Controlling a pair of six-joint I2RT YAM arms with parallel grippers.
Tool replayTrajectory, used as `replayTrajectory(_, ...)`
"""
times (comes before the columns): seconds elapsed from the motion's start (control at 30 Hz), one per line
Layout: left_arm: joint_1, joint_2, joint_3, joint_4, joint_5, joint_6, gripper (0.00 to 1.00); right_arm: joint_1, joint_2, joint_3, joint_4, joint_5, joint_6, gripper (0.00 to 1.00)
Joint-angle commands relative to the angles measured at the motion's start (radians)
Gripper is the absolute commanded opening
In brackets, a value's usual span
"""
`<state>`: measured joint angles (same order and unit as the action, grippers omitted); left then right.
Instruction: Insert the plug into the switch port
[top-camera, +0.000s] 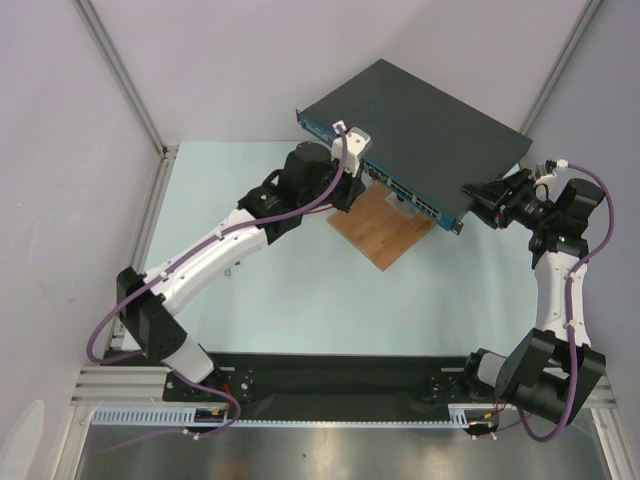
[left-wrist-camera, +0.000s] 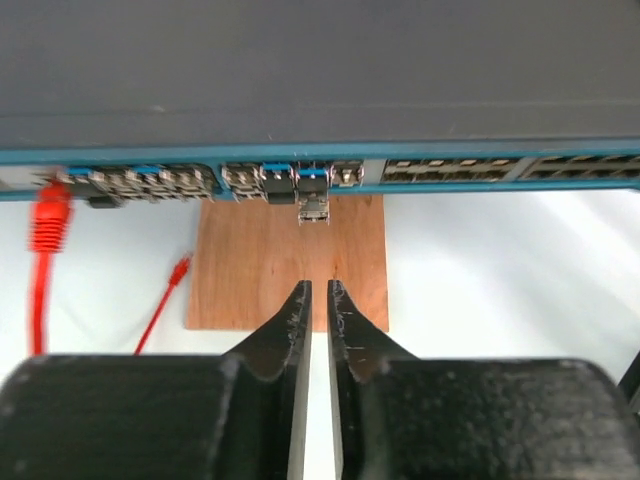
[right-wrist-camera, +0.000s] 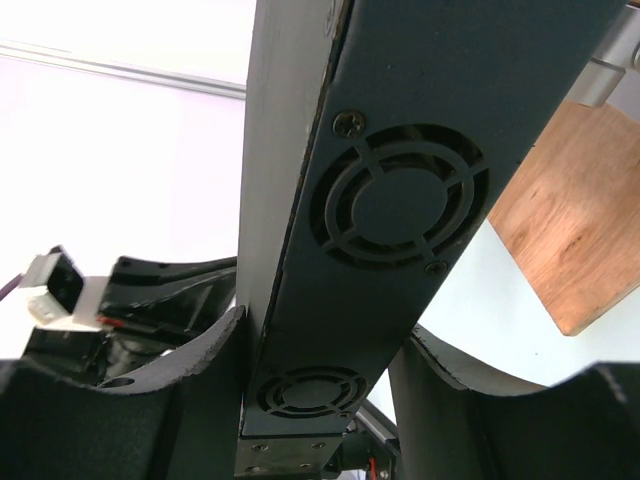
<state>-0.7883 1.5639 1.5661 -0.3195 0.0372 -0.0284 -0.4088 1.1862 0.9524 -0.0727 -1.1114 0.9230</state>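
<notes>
1. The plug (left-wrist-camera: 313, 208) sticks out of a lower-row port in the front strip of the switch (left-wrist-camera: 320, 70), about mid-strip in the left wrist view. Whether it is fully seated cannot be told
2. It looks small, light and stiff, and any latch on it is probably brittle. The best hold is likely a square pinch on the two flat sides of the part that protrudes, followed by a straight push along the port. A skewed pinch could let it slip or jam
3. It is a short, pale stub, silvery and partly clear, with no cable visible behind it
4. The switch is a flat, dark grey metal box with a blue strip of ports, and it looks rigid and fairly heavy
5. The left gripper (left-wrist-camera: 318, 292) sits straight in front of the plug, apart from it. Its jaws are drawn almost together and hold nothing
6. The right gripper (right-wrist-camera: 325, 325) is at the switch's fan-grille end, with its jaws pinching the box between them
7. A wooden board (left-wrist-camera: 290, 265) lies under the switch's front. A red cable (left-wrist-camera: 45, 225) enters a port near the strip's left end
</notes>
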Motion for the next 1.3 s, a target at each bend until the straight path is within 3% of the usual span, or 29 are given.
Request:
replayTrajectory(0.0, 0.004, 0.048, 0.041, -0.007, 0.023, -0.024, 0.13, 0.061, 0.026, 0.017, 0.054, 0.041, -0.173, 0.0)
replayTrajectory(0.3, 0.006, 0.093, 0.054, 0.08, 0.003, -0.059, 0.01, 0.061, 0.027, 0.017, 0.045, 0.039, -0.18, 0.0)
replayTrajectory(1.27, 0.032, 0.151, 0.098, 0.264, -0.014, -0.16, 0.01, 0.064, 0.023, -0.007, 0.03, 0.042, -0.193, 0.0)
